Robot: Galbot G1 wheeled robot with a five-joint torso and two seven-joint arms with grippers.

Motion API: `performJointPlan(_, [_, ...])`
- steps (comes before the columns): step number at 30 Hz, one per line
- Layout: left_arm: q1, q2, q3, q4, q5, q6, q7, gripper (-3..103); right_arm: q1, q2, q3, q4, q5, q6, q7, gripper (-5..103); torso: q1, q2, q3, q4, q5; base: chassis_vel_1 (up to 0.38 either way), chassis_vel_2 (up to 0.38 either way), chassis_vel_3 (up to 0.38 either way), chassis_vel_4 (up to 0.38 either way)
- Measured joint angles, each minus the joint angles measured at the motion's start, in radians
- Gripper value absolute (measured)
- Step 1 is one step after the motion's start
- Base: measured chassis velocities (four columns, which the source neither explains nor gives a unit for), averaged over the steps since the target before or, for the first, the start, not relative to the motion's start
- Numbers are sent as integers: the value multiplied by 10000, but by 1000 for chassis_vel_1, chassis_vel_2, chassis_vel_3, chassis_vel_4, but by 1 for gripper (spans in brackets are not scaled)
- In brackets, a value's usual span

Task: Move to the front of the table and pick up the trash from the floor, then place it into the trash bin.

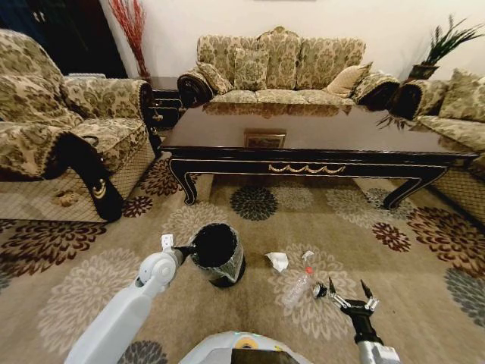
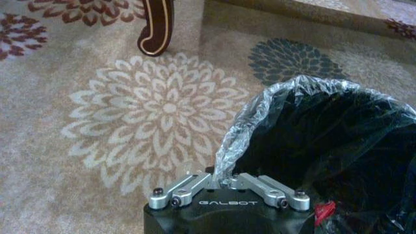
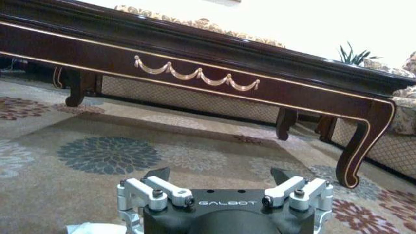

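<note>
The trash bin (image 1: 217,254) stands on the floor (image 1: 250,235) in front of the table (image 1: 303,144). My left gripper (image 1: 182,249) is shut on the bin's rim. In the left wrist view, my left gripper (image 2: 221,181) pinches the translucent liner at the edge of the trash bin (image 2: 325,146). The trash lies right of the bin: a crumpled white paper (image 1: 278,261), a clear plastic bottle (image 1: 298,288) with a red cap, and a tiny black piece (image 1: 320,290). My right gripper (image 1: 349,293) is open low over the carpet, just right of the bottle. In its wrist view my right gripper (image 3: 219,174) faces the table (image 3: 195,63).
A patterned armchair (image 1: 53,136) stands at the left and a sofa (image 1: 280,72) behind the table. Another sofa (image 1: 455,121) is at the right. A curved table leg (image 2: 156,27) rises beyond the bin. Open carpet lies between me and the table.
</note>
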Motion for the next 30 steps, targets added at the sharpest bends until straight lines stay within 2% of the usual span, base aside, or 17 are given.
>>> performJointPlan(30, [12,1,-11,-9,7,0,1,3,7,-3,-5,23,-8,-18,36,100,0,0,0,-2,0,0,0,0,0])
